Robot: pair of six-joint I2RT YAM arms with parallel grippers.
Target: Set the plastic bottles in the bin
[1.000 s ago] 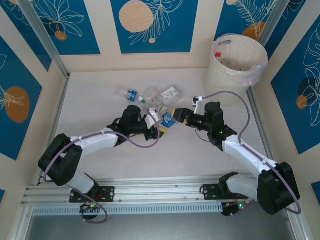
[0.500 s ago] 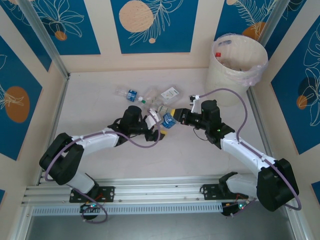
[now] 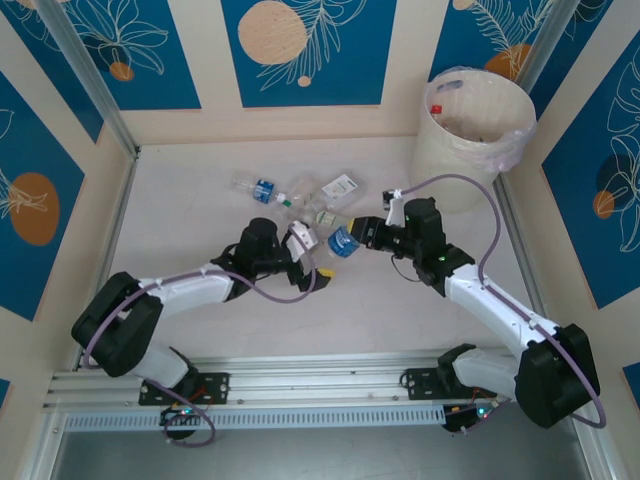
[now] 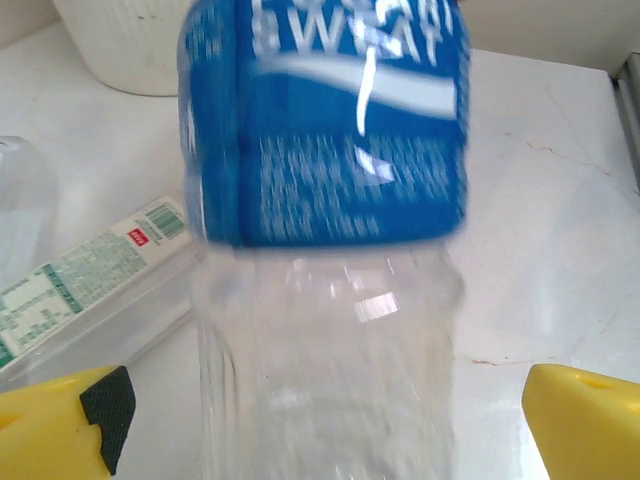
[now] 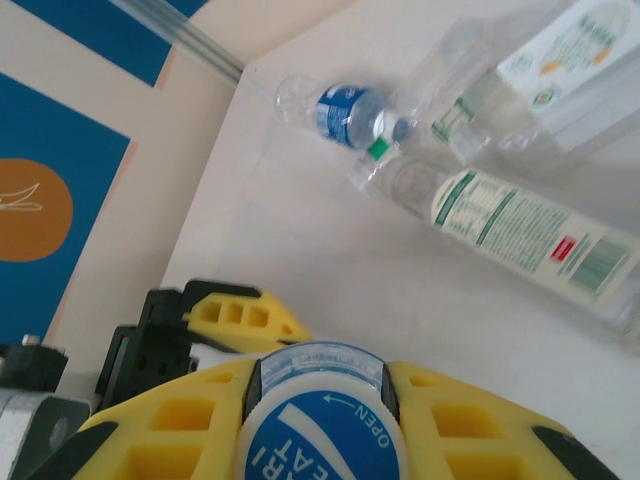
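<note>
The right gripper [image 3: 362,232] is clamping the cap end of a blue-labelled bottle [image 3: 343,241] near the middle of the table [image 3: 200,230]. In the right wrist view its yellow fingers [image 5: 520,425] are pressing on both sides of the blue cap [image 5: 320,445], which is marked OPEN. The left gripper [image 3: 312,256] is sitting at 8 o'clock of that bottle with its jaws spread wide. In the left wrist view its yellow fingertips [image 4: 50,430] are standing apart from the bottle's clear body on either side, touching nothing. The bin [image 3: 440,165] is standing at the table's 2 o'clock corner, with a thin translucent bag [image 3: 515,140] folding over its rim. One red-capped bottle [image 3: 436,107] is showing inside at the 10 o'clock side of the rim, while the rest of the contents are reading as a pale jumble too small to count. Four loose bottles are lying at 10 to 12 o'clock of the held one: a small blue-banded bottle [image 3: 262,188], a crushed clear bottle [image 3: 300,190], a white-and-green-labelled bottle [image 3: 342,186] and a green-capped bottle [image 3: 325,214]. That is making five bottles outside the bin. In the left wrist view the held bottle's label is blurring and running off the top edge, and its base is falling below the frame.
</note>
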